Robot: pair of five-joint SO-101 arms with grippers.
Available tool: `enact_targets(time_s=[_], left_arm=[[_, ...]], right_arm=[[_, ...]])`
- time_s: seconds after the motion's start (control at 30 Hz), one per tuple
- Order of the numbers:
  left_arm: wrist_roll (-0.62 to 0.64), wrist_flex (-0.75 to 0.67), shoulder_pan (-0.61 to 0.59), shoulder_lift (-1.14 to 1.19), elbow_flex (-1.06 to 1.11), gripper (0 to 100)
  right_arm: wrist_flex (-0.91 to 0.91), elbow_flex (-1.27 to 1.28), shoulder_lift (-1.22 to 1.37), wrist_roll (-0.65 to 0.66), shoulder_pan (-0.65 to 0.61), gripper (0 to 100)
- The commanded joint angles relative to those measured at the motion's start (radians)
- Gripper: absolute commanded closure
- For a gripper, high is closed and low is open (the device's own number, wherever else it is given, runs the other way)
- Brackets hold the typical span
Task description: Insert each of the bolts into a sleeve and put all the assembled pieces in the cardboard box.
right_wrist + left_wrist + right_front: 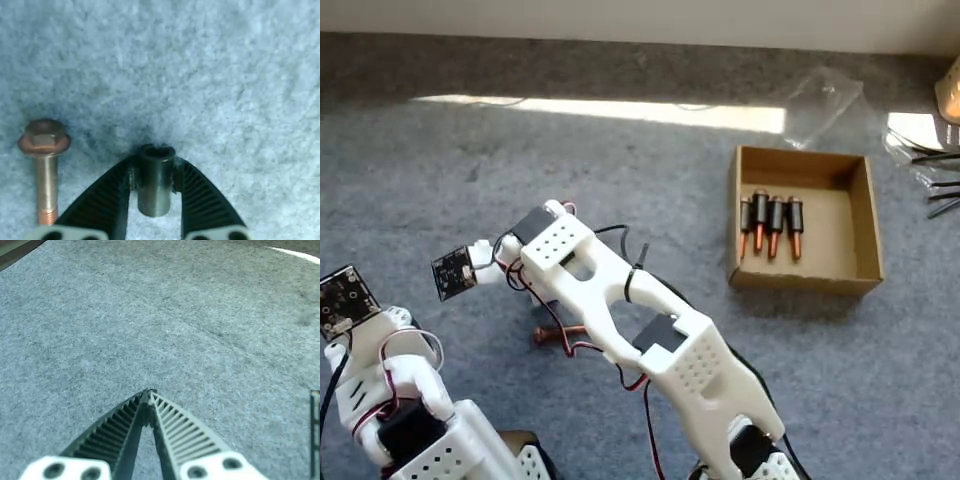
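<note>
Sleeve: a short, dark metal sleeve (155, 185) down at the grey bench (440, 180), its hollow end facing away from the wrist.
Right gripper: the right gripper (155, 167) has its ribbed black fingers (200, 200) clamped on the sleeve's two sides.
Bolt: a copper-coloured bolt (45, 165) with a flanged hex head lies flat just beside the sleeve, not touching it, with its shank roughly parallel to it.
From above: the bolt (555, 335) pokes out from under the white right arm (650, 320); the close wrist view gives the sleeve's bore.
Left gripper: the left gripper (148, 392) is raised at the near left, fingers together, with open grey bench ahead of it.
Cardboard box: the cardboard box (803, 282) sits well to the right, holding four assembled pieces (775, 225) side by side along its far-left part, with bare floor beside them.
Margins: open bench lies between the arm and the box; a clear plastic bag (820, 100) lies past the box's far edge.
</note>
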Motion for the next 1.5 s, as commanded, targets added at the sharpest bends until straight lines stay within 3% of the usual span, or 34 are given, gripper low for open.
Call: enact_targets(time_s=[0.0,0.2,0.53,0.77,1.07,1.47], left_arm=[[0.0,-0.006,-0.007,-0.008,-0.028,99],[0.0,-0.003,0.031,-0.008,-0.027,99],[0.0,-0.006,0.036,-0.008,-0.015,99],[0.0,-0.006,0.036,-0.008,-0.013,99],[0.0,-0.005,0.044,-0.008,-0.012,99],[0.0,-0.005,0.102,-0.008,0.007,99]], right_arm=[[-0.016,-0.002,0.031,0.011,0.008,99.3],[0.12,-0.156,0.03,0.006,0.033,99.3],[0.513,-0.693,0.031,-0.011,0.101,99.3],[0.533,-0.967,0.038,-0.321,0.216,99.3],[0.535,-0.964,0.031,-0.655,0.344,99.3],[0.538,-0.961,-0.059,-0.833,0.36,99.3]])
